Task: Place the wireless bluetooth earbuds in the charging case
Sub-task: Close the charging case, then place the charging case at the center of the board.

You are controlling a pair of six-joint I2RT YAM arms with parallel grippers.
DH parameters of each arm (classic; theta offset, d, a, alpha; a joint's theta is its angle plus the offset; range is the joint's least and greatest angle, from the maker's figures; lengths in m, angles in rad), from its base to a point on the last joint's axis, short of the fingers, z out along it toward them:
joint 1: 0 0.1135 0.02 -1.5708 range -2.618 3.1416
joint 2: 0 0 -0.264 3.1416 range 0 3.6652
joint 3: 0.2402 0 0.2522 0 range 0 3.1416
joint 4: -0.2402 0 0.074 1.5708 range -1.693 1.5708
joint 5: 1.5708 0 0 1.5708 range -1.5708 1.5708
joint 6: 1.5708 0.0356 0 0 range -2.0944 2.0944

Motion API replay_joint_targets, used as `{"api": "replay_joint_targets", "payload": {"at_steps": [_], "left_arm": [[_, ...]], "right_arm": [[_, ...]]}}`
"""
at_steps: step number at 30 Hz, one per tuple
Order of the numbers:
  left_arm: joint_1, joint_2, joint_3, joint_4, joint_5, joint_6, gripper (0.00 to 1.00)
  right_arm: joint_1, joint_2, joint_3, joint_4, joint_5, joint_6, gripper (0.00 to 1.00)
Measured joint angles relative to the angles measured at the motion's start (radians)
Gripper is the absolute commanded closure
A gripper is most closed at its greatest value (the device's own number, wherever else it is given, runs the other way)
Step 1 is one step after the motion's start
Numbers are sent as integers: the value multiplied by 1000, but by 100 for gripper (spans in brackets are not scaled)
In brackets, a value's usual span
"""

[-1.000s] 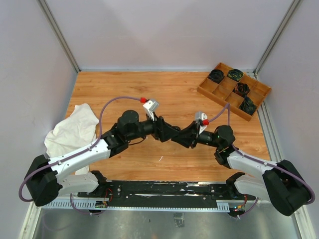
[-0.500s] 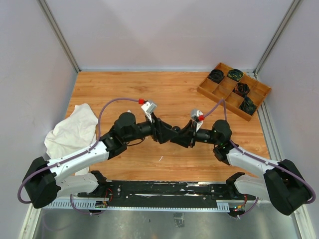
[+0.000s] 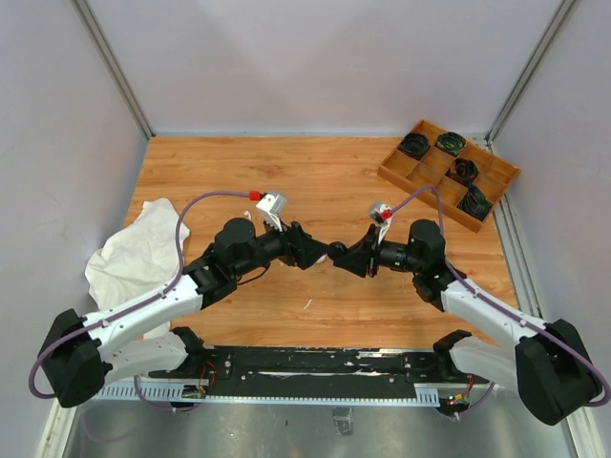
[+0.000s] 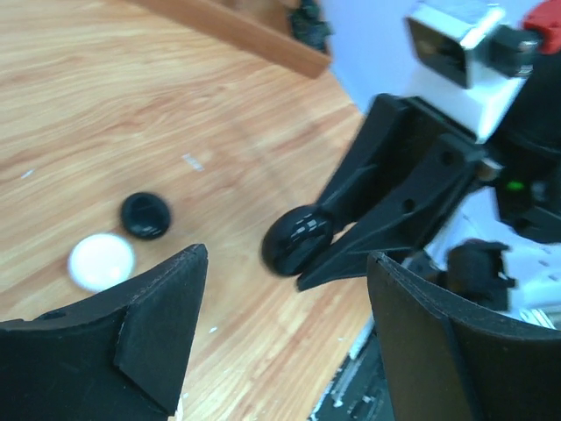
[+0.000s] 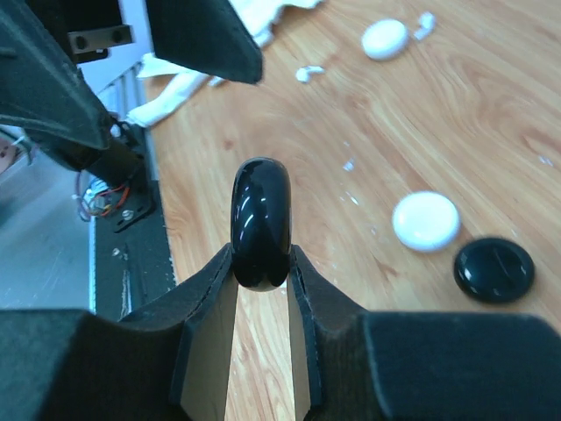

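Here, a wooden table (image 3: 239,172), with a white cloth (image 3: 134,253) at the left and a divided wooden tray (image 3: 427,196) at the far right. Clamped edge-on in the right gripper (image 5: 260,263), up in the air, a glossy black charging case (image 5: 260,215). Facing it closely, the left gripper (image 4: 287,263), spread wide and empty. Flat on the wood below, two white cases (image 5: 426,219) and another black case (image 5: 494,270). Near the cloth, well apart from both grippers, tiny white earbuds (image 5: 308,73). Probable risk: slipping or twisting of the held case out of the thin pinch on its rounded rim, or a knock between the grippers.
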Motion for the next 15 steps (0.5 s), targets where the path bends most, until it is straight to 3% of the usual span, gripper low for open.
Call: {"api": "replay_joint_targets", "payload": {"at_steps": [8, 15], "left_arm": [[10, 76, 22, -231, -302, -30, 19], [48, 178, 41, -388, -440, -65, 15]], "right_arm": [[-71, 20, 46, -299, 125, -6, 96], [-129, 163, 77, -426, 206, 16, 93]]}}
